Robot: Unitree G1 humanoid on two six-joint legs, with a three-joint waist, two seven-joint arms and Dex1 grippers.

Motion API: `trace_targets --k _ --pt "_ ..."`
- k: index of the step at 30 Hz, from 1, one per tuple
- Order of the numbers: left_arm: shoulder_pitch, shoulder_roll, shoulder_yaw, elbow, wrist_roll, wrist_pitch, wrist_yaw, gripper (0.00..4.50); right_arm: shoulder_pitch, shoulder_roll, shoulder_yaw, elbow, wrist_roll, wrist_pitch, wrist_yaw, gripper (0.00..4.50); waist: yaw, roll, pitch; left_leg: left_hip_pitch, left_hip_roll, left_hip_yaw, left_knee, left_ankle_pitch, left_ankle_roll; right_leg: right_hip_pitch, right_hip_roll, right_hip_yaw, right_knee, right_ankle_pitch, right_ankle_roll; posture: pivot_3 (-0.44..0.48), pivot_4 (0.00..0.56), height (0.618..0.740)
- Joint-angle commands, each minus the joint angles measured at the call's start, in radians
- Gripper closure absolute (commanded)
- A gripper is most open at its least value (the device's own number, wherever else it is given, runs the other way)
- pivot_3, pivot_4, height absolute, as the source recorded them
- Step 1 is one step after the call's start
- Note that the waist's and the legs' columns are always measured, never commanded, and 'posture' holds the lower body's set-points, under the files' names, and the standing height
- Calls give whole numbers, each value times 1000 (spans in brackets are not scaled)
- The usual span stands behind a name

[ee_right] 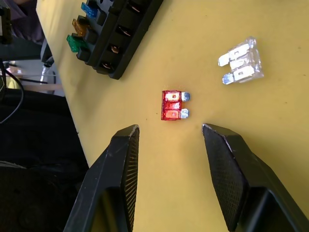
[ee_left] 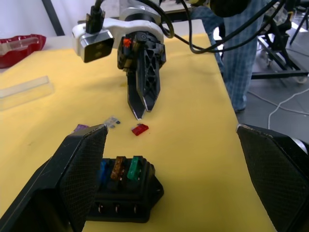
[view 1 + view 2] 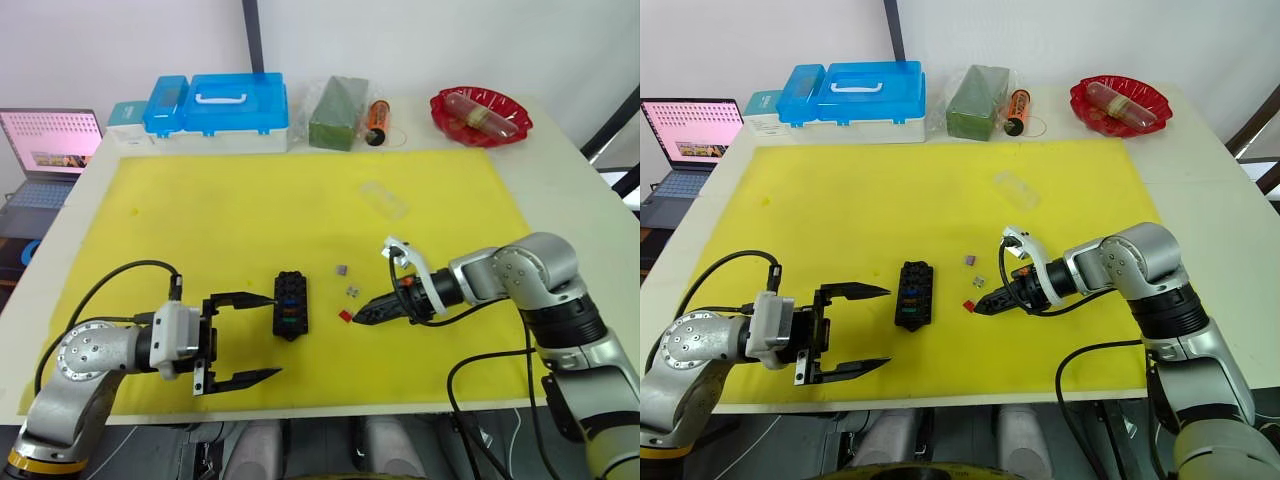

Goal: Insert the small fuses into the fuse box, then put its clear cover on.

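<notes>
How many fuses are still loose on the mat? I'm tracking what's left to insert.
3: the red fuse lies just ahead of the right gripper, the grey fuse is beside it, and the purple fuse is farther back.

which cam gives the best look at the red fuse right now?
Right wrist view: the red fuse lies flat on the yellow mat, both blades visible, just ahead of the open right gripper. Left wrist view shows it smaller, below the right gripper's tips. In the eye views it is a red speck by the fuse box.
</notes>
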Motion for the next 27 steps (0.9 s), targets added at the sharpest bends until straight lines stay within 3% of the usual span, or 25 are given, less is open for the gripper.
trace_targets --k 1,27 --pt "-5 7 -2 -38 -1 0 12 0 -19 7 16 -13 3 -14 25 2339 -1 0 0 0 0 0 0 0 0 0 0 0 0 0 0 0 150 740" --pt "-31 19 -32 -97 -8 68 70 0 -28 105 75 29 -52 -45 38 2339 -7 0 0 2 1 -1 0 0 0 0 2 0 4 0 0 0 150 740"
